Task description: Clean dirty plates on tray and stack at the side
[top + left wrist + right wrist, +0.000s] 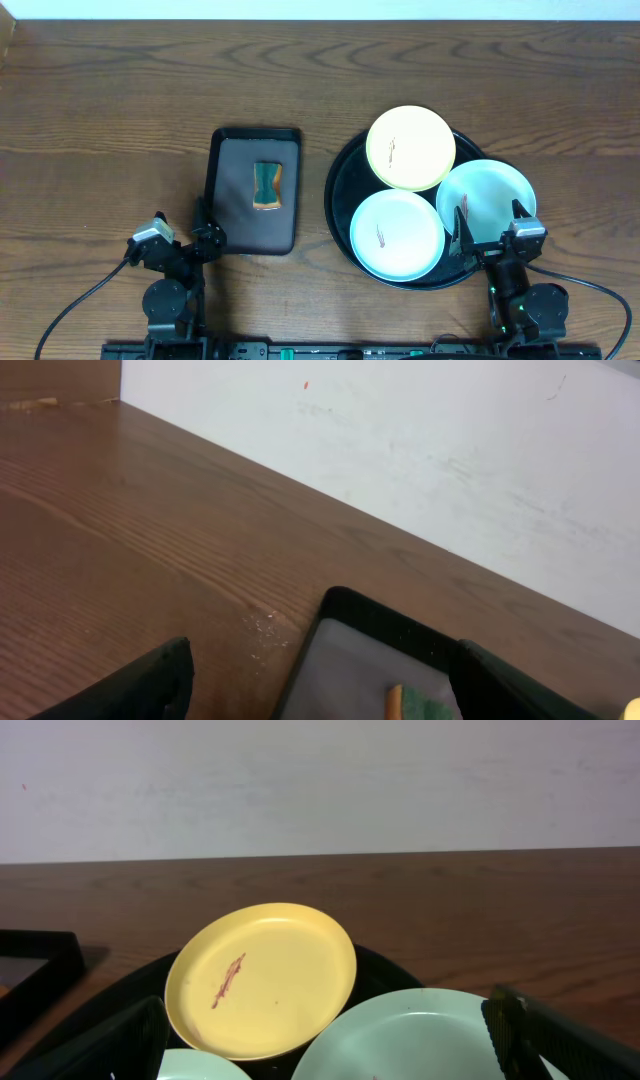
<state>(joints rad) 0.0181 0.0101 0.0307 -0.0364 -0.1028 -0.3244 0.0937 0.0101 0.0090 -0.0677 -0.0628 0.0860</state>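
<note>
Overhead, my left gripper (208, 228) hangs spread at the near-left corner of the small rectangular tray (255, 225) carrying a sponge (267, 186). My right gripper (490, 225) is spread above the right mint plate (490, 190), which shares the round black tray (336, 200) with the near mint plate (397, 235) and yellow plate (410, 148). Left wrist: fingers (150, 685) wide apart over the tabletop (120, 540). Right wrist: the yellow plate (265, 975) shows a reddish smear (228, 980).
</note>
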